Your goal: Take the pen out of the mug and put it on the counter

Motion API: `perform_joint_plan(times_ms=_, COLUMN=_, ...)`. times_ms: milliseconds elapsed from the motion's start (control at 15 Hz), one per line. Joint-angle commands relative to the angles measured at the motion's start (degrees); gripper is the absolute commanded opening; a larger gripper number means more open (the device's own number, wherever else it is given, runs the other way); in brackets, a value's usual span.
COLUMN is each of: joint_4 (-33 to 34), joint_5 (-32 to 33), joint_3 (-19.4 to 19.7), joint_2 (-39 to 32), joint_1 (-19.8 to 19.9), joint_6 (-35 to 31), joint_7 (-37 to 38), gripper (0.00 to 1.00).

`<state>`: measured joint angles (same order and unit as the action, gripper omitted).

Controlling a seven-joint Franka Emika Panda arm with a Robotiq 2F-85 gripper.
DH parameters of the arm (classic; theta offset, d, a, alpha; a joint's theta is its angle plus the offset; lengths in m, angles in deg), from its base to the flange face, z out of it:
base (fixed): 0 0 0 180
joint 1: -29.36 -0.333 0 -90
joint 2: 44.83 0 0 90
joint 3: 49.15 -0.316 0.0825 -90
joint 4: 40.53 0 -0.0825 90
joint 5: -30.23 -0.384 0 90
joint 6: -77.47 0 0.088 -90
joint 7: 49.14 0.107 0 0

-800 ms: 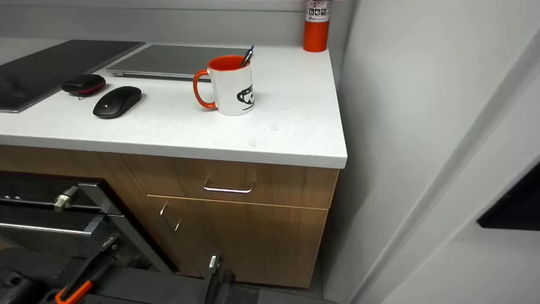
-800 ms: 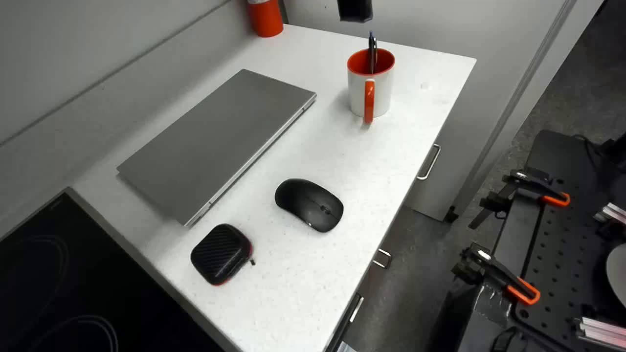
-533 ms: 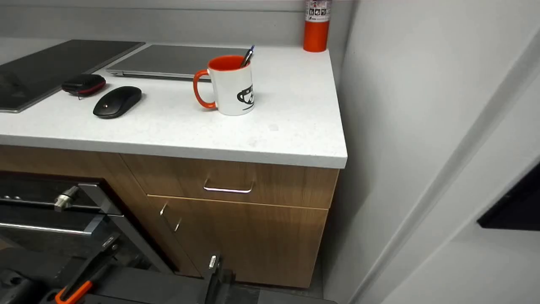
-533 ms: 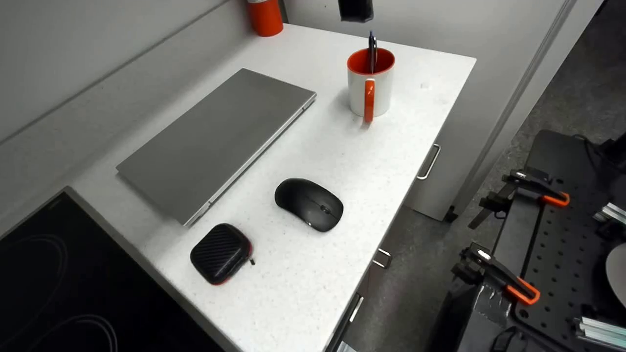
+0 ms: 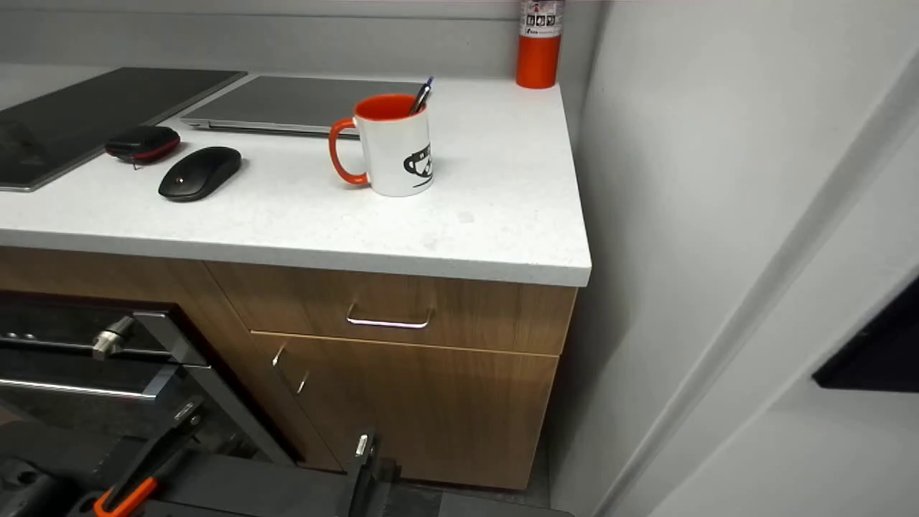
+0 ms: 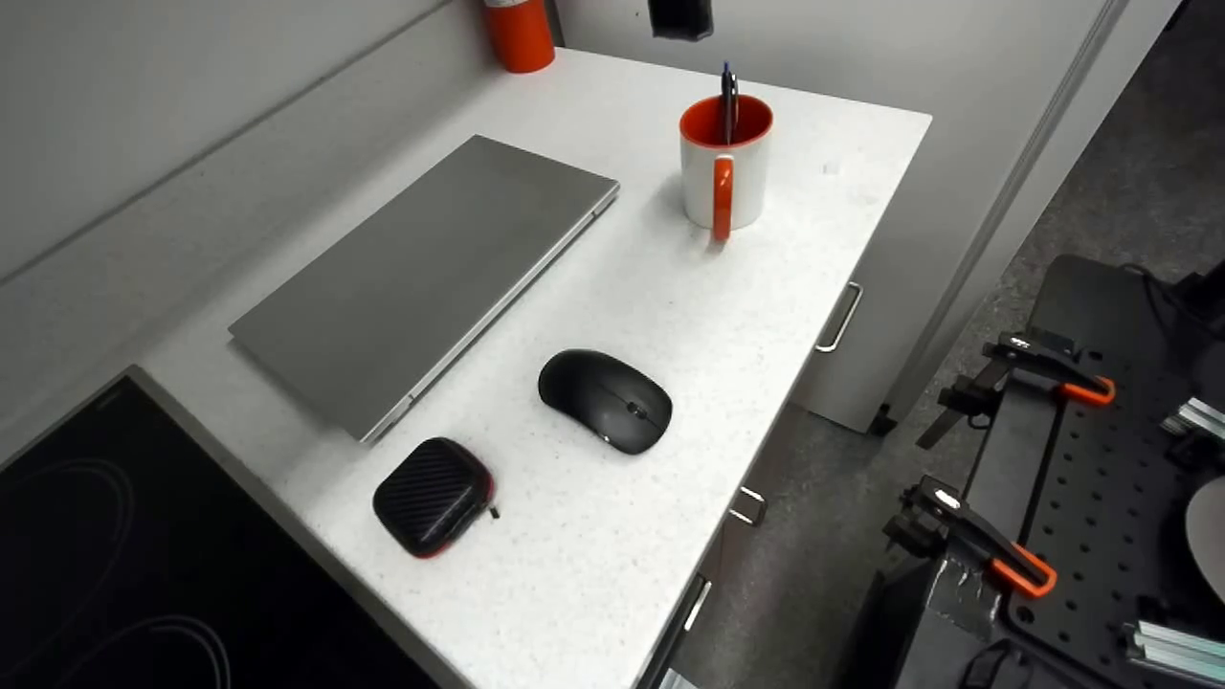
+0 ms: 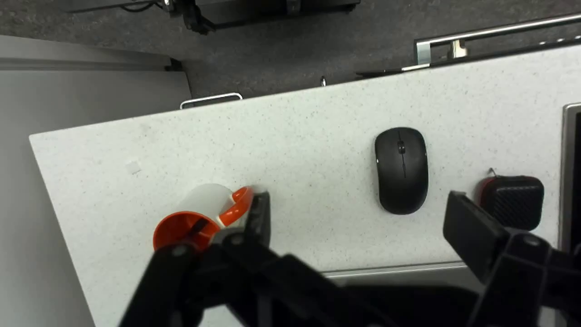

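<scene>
The mug, white with a red-orange inside and handle, stands upright on the white counter in both exterior views, mug [image 5: 395, 158] [image 6: 701, 187] and counter [image 5: 495, 172] [image 6: 574, 574]. The dark pen [image 5: 421, 96] [image 6: 728, 105] leans inside the mug, its top end above the rim. In the wrist view the mug [image 7: 206, 200] is partly covered by a finger, and only a dark bit of the pen [image 7: 198, 225] shows. My gripper [image 7: 357, 204] is open and empty, one finger overlapping the view of the mug's handle. A dark fingertip [image 6: 680, 17] shows at the top edge in an exterior view, above the mug's level.
A black mouse [image 6: 605, 400], a small black case [image 6: 433, 498] and a closed grey laptop [image 6: 431, 277] lie on the counter. A black cooktop [image 6: 96, 574] borders it. A red cylinder [image 5: 538, 61] stands at the back corner. A grey wall panel [image 5: 682, 179] is beside the counter's end.
The dark fingertip at the top of an exterior view has shifted slightly left and up in the picture. The mug, pen and other objects have not moved.
</scene>
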<state>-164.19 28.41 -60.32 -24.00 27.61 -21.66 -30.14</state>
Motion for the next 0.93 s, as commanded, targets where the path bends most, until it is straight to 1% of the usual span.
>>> perform_joint_plan(times_ms=0, joint_4=-1.5, joint_5=1.1, joint_3=2.9, joint_2=-2.4, joint_1=1.4, joint_6=-5.7, joint_7=0.5, gripper=1.00)
perform_joint_plan(times_ms=467, joint_4=-5.7, joint_5=1.3, joint_3=9.4, joint_2=-7.3, joint_1=6.3, joint_6=-17.7, joint_7=4.3, gripper=1.00)
perform_joint_plan(times_ms=533, joint_4=-6.0, joint_5=0.8, joint_3=10.0, joint_2=-7.6, joint_1=6.7, joint_6=-17.9, joint_7=4.6, gripper=1.00)
perform_joint_plan(times_ms=600, joint_4=-5.5, joint_5=0.6, joint_3=9.9, joint_2=-7.2, joint_1=5.7, joint_6=-16.1, joint_7=2.1, gripper=1.00)
perform_joint_plan(times_ms=733, joint_4=-5.7, joint_5=0.5, joint_3=10.7, joint_2=-7.9, joint_1=6.2, joint_6=-16.7, joint_7=2.5, gripper=1.00)
perform_joint_plan(times_ms=867, joint_4=-5.7, joint_5=0.5, joint_3=10.7, joint_2=-8.0, joint_1=6.2, joint_6=-16.7, joint_7=2.8, gripper=1.00)
